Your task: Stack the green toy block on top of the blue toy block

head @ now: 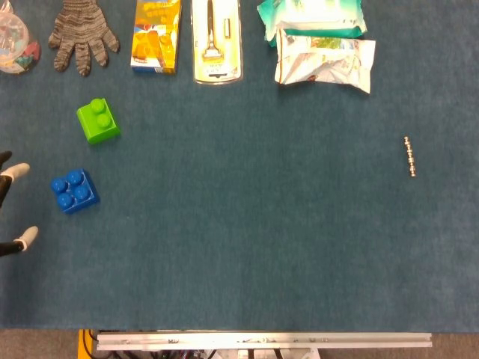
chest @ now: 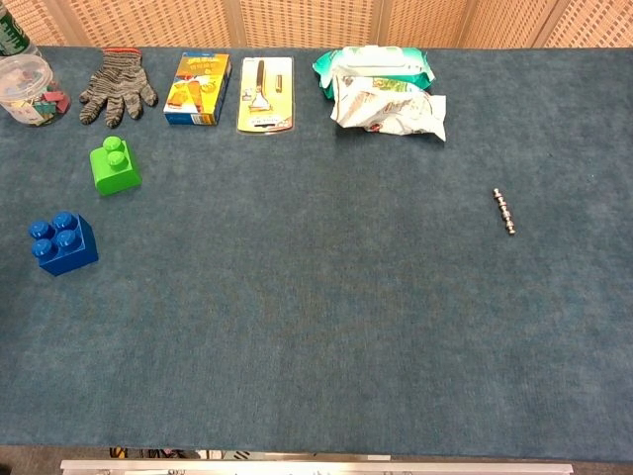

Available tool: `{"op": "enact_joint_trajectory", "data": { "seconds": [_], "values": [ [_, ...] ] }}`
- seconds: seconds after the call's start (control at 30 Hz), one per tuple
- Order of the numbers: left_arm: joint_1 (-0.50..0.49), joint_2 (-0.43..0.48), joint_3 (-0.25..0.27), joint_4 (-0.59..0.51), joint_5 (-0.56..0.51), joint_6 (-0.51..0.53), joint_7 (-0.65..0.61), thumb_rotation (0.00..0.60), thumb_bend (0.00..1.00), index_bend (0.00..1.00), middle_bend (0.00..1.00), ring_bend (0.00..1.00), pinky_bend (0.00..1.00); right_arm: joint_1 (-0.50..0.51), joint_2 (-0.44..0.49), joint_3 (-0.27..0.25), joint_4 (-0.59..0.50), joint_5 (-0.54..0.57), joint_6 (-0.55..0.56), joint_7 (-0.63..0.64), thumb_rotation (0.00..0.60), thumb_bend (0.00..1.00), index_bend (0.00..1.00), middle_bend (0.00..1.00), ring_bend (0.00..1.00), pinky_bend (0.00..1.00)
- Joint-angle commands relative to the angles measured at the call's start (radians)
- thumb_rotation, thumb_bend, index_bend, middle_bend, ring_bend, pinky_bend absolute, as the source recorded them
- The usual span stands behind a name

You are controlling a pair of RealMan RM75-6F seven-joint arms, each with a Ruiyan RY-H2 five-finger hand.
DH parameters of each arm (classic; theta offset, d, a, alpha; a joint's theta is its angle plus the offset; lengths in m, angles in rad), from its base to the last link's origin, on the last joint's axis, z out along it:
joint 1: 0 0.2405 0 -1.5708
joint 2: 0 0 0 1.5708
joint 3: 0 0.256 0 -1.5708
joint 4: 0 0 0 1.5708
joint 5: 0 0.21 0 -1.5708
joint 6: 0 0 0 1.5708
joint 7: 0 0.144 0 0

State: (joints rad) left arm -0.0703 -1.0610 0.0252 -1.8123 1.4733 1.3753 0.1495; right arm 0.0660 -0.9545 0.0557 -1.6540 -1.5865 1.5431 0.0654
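Green toy block (head: 98, 121), two studs up, flat on the blue cloth of the table (head: 247, 239) toward its left side, in front of the back row and unheld. Blue toy block (head: 74, 191), four studs up, nearer the front edge and slightly further left, apart from the green one, nothing stacked on it. At the left border of the head view, just beside the blue block without touching it, white-tipped fingertips (head: 18, 170) of the left hand (head: 9, 206), spread apart and holding nothing; rest of that hand cut off by the frame, and none of it visible in the chest view. Right hand in neither view. Along the back edge, from left to right: clear plastic jar (chest: 24, 89) of small coloured pieces at the corner, grey knitted glove (head: 81, 31) lying flat with fingers toward the front, yellow and orange box (head: 156, 34) beside it, yellow blister pack (head: 215, 41) with a metal tool inside, then a green wipes packet (head: 310, 16) with a crumpled white wrapper (head: 325, 63) resting against its front. Far off on the right side, well apart from everything else, small metal beaded rod (head: 409, 156) lying alone on the cloth. Behind the table in the chest view, woven tan panels (chest: 307, 20). Metal rail (head: 262, 341) along the front edge.
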Motion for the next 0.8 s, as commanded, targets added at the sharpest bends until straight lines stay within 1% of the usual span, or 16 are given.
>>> {"op": "enact_joint_trajectory", "data": {
  "seconds": [0.03, 0.3, 0.4, 0.5, 0.8],
  "values": [
    [-0.020, -0.016, -0.005, -0.002, -0.046, -0.044, 0.032, 0.600, 0.17, 0.17, 0.10, 0.06, 0.01, -0.002, 0.000, -0.001, 0.004, 0.001, 0.001, 0.004, 0.600, 0.34, 0.48, 0.50, 0.38, 0.41],
    [-0.065, -0.066, -0.028, 0.021, -0.150, -0.127, 0.087, 0.600, 0.17, 0.16, 0.10, 0.06, 0.01, -0.005, 0.002, 0.000, 0.012, 0.004, 0.005, 0.015, 0.600, 0.34, 0.48, 0.50, 0.38, 0.41],
    [-0.084, -0.083, -0.037, 0.027, -0.186, -0.155, 0.109, 0.600, 0.15, 0.14, 0.09, 0.06, 0.01, -0.007, 0.002, 0.000, 0.014, 0.004, 0.006, 0.017, 0.600, 0.34, 0.48, 0.50, 0.38, 0.41],
    [-0.100, -0.102, -0.047, 0.034, -0.216, -0.173, 0.121, 0.600, 0.13, 0.13, 0.09, 0.06, 0.01, -0.008, 0.002, -0.001, 0.018, 0.008, 0.006, 0.020, 0.600, 0.34, 0.48, 0.50, 0.38, 0.41],
    [-0.147, -0.156, -0.076, 0.054, -0.311, -0.214, 0.174, 0.600, 0.13, 0.13, 0.09, 0.06, 0.01, -0.010, 0.001, 0.000, 0.028, 0.012, 0.003, 0.029, 0.600, 0.34, 0.48, 0.50, 0.38, 0.41]
  ]
}}
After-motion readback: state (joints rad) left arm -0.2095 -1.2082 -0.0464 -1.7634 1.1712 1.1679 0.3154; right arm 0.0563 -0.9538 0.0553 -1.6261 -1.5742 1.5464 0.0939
